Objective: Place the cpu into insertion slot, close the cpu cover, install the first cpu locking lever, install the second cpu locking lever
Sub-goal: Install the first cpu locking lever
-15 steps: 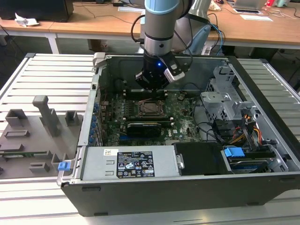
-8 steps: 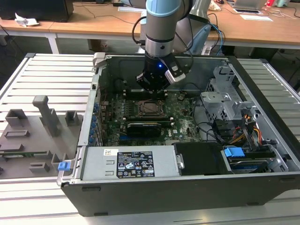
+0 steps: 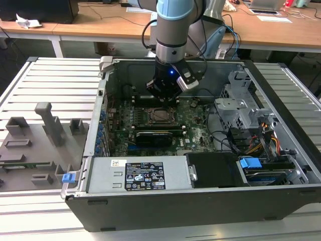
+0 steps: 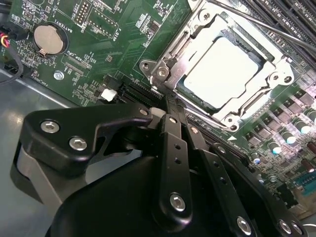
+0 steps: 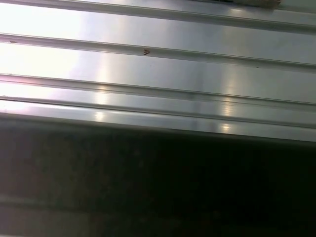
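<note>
I saw the pincer pinched narrow with nothing in it, its tips just beside the socket's corner in the second wrist view. The cpu sat in the slot, with the cover lying flat around it. In the exterior view the pincer hovered at the socket's 12 o'clock, inside the open case.

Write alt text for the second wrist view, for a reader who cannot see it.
A silvery cpu sits in the insertion slot on a green motherboard, with the silver cpu cover closed around it. The black gripper fills the foreground, its fingers together near the socket's corner. A round coin battery lies nearby.
</note>
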Available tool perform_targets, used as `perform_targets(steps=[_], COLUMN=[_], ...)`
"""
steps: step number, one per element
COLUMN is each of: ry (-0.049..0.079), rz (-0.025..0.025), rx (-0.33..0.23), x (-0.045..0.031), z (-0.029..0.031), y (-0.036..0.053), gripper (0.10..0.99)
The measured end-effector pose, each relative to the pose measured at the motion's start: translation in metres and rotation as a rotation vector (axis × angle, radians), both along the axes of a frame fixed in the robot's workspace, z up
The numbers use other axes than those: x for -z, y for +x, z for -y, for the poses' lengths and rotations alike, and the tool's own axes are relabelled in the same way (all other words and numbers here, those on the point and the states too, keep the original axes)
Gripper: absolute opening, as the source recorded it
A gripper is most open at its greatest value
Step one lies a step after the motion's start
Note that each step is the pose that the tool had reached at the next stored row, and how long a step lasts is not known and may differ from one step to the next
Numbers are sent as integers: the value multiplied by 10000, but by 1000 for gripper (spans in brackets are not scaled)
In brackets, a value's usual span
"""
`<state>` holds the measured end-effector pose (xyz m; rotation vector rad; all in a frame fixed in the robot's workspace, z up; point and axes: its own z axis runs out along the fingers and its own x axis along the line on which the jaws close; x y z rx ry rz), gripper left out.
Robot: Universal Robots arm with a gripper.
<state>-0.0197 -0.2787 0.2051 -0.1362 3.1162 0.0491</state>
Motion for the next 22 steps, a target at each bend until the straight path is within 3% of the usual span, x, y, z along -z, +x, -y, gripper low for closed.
perform_targets(steps=[11,16,22], ry=[-77,-74,-75], rz=[-2,1,-1], rx=[2,3,3], x=[32,-108,-118], z=[1,0,12], y=[6,7,6], gripper=[106,106,106])
